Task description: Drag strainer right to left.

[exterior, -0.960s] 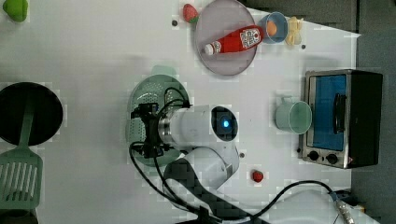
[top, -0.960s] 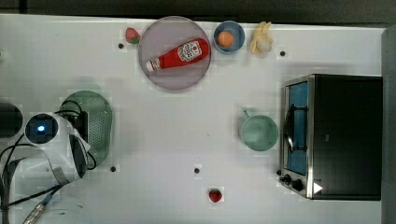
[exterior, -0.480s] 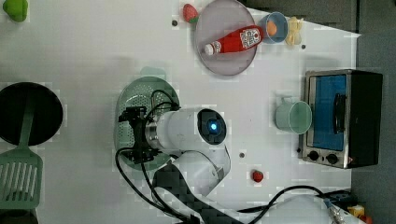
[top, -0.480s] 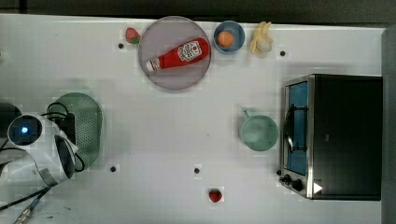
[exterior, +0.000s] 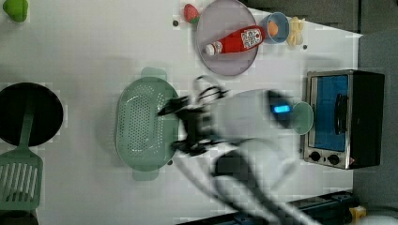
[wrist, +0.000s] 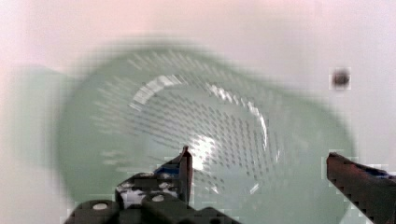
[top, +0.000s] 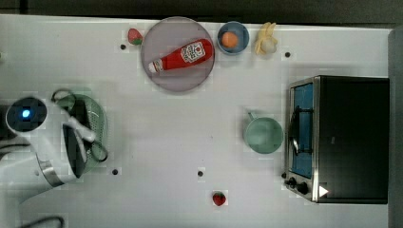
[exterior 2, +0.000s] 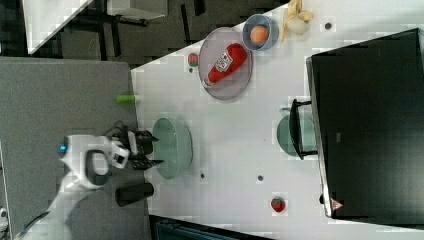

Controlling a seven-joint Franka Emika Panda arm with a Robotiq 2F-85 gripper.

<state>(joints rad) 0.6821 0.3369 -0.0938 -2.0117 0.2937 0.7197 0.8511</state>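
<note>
Top view: the strainer (top: 95,130) sits at the table's (top: 190,142) 9 o'clock edge, half hidden under the arm (top: 43,142). Its long axis runs 12 to 6 o'clock. The mug (top: 263,135) and toaster oven (top: 340,137) are well apart from it toward 3 o'clock; the plate (top: 178,73) with the ketchup bottle (top: 180,57) lies toward 12 o'clock.

Left view: the strainer (exterior: 143,124) is clear here, an oval with a tab handle at each end, long axis again 12 to 6. The tool (exterior: 176,126) hangs over its 3 o'clock rim, so the bowl lies at 9 o'clock from the tool. A dark pan (exterior: 28,115) and a green spatula (exterior: 19,180) lie further toward 9 o'clock.

Right view: the strainer (exterior 2: 175,147) rests near the table's 9 o'clock edge. The tool (exterior 2: 150,150) is just beside it at 9 o'clock, fingers spread, one toward each side of the near rim.

Wrist view: the tool (wrist: 259,170) points down into the strainer (wrist: 187,135), with both fingers (wrist: 186,170) set wide apart and nothing between them. The perforated floor lies directly beyond the tips.

The drag looks finished or close to it. Any further move turns on the tool standing at the bowl's long side, square to its long axis.
</note>
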